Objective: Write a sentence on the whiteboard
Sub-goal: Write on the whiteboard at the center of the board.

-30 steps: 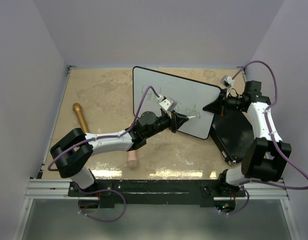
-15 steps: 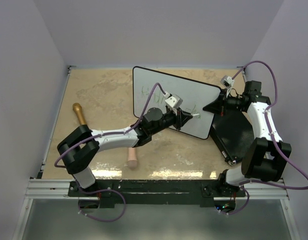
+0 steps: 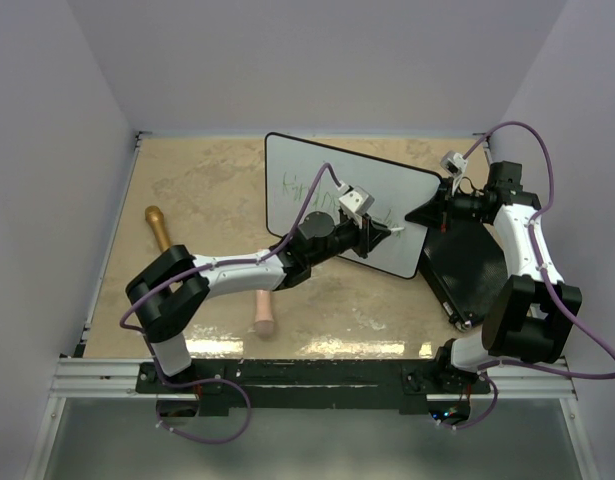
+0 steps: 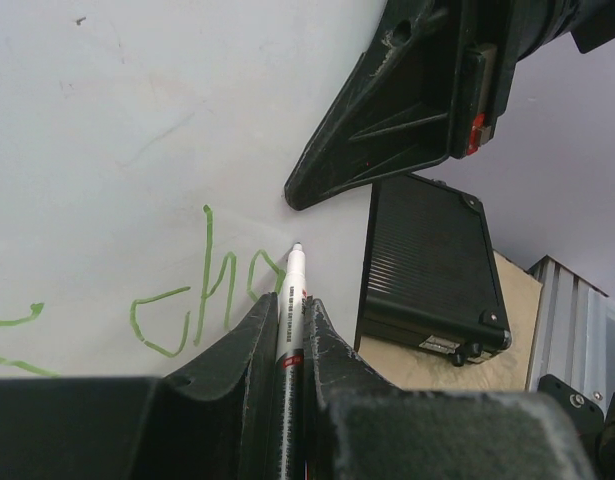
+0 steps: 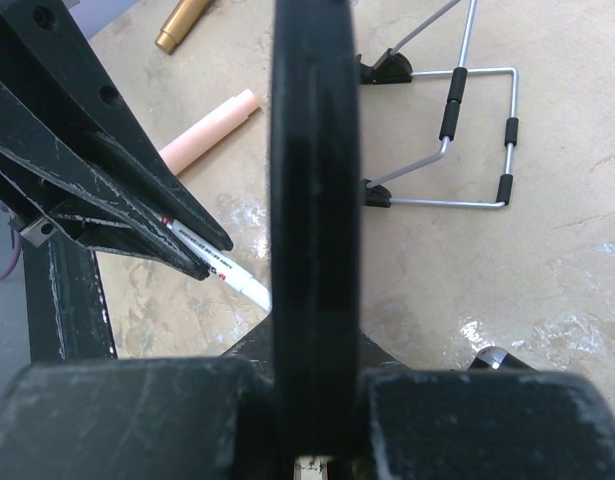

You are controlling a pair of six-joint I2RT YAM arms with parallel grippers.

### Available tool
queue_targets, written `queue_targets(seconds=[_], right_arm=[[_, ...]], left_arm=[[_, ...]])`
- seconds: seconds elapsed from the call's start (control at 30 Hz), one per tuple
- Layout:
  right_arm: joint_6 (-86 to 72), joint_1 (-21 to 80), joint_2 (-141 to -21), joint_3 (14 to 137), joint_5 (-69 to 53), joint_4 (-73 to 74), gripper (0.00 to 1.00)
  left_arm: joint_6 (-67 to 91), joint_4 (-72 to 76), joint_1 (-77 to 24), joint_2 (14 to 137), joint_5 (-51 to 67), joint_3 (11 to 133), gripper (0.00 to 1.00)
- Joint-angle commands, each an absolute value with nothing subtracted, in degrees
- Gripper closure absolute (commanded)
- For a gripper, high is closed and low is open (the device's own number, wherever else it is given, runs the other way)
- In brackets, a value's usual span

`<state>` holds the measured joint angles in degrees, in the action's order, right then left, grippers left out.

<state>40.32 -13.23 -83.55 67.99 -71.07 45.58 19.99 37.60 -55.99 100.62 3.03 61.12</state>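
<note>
**Left arm** (image 3: 227,275) and **right arm** (image 3: 527,245): white link shells are joined by black cylindrical joint housings. A lilac cable (image 3: 517,128) is looped along each arm, and a small pale-grey camera module (image 3: 353,198) is mounted at each wrist.

**Left gripper** (image 4: 287,305) and **right gripper** (image 3: 419,213): tapered black plastic fingers (image 4: 387,130) are shown, with matte surfaces scuffed and flecked by pale scratches. On the right gripper, triangular ribbing and a small red mark (image 4: 474,127) are seen.
</note>
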Motion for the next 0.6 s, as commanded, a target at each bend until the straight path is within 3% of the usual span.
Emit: queue_targets(seconds=[0.0, 0.57], right_arm=[[42.1, -13.0, -81.8, 68.6, -68.1, 45.7, 1.00], [42.2, -12.9, -81.7, 68.6, -68.1, 45.7, 1.00]], left_arm=[[18.4, 38.8, -56.1, 101.1, 2.9, 63.6, 1.00], [18.8, 35.6, -56.1, 102.0, 2.5, 61.3, 1.00]])
